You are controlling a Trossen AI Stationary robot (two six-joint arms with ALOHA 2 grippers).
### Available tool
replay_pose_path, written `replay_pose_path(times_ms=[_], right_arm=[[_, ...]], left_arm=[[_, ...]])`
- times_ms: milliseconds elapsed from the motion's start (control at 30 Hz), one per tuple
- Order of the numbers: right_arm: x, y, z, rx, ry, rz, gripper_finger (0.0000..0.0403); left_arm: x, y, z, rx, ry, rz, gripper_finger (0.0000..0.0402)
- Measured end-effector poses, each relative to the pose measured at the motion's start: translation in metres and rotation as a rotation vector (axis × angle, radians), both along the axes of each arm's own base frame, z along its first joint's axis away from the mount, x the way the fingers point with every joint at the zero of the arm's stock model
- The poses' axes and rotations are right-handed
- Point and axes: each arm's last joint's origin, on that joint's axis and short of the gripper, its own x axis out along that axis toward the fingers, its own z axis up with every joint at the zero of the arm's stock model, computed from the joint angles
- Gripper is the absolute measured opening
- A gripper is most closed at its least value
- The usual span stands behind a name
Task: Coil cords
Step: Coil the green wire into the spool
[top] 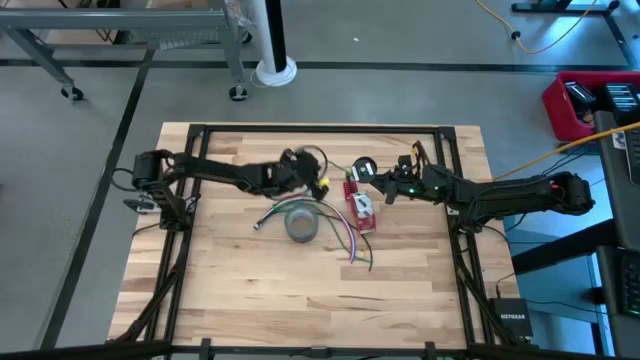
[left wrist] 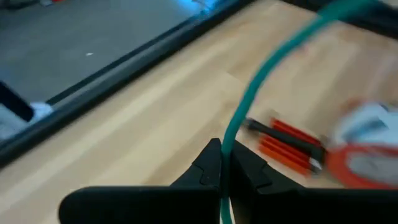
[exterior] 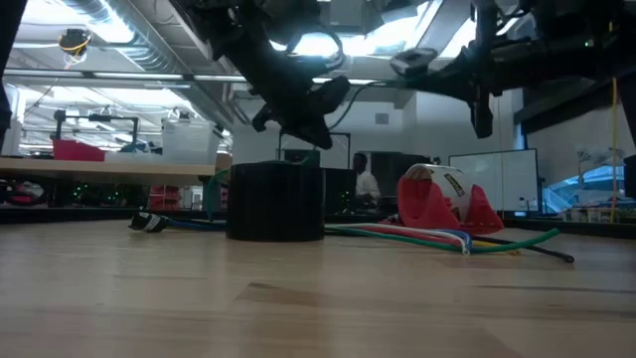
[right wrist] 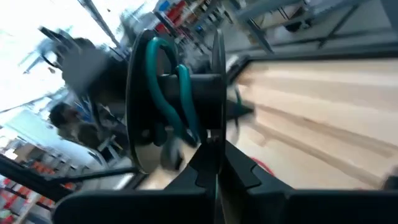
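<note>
- Wooden table [top: 230, 290] inside a black frame, grey floor around; low view shows a workshop room behind, with a person far back, too small to make out.
- Left gripper [left wrist: 221, 171] above table centre, fingers pressed together on a green cord [left wrist: 261, 74]; the cord runs up out of frame, far end cut off.
- Right gripper [right wrist: 214, 165] raised right of centre, clamped on a black spool [right wrist: 177, 93] with green cord wound on it; spool rim blurred.
- Grey tape roll [top: 302, 222] on the table, just in front of the left gripper.
- Red tape dispenser [top: 360, 207] beside it; loose coloured wires [top: 350, 240] trail toward the front edge.
</note>
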Motion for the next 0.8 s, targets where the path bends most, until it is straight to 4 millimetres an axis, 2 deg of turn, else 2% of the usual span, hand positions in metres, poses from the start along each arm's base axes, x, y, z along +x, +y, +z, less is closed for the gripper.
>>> replay_pose_path(times_ms=[133,400,600,800], right_arm=[[-0.001,-0.001,-0.007,0.006,0.068,-0.036,0.0003],[0.001,-0.004,-0.017,-0.036,0.165,-0.111,0.0003],[0.004,-0.005,-0.024,-0.065,0.214,-0.126,0.0003],[0.005,-0.005,-0.025,-0.098,0.230,-0.120,0.0003]], left_arm=[[-0.007,0.017,0.012,-0.066,-0.066,0.015,0.0000],[-0.009,0.033,0.012,-0.310,-0.187,-0.013,0.0000],[-0.011,0.040,0.012,-0.363,-0.222,0.029,0.0000],[-0.017,0.058,0.012,-0.427,-0.294,0.142,0.0000]])
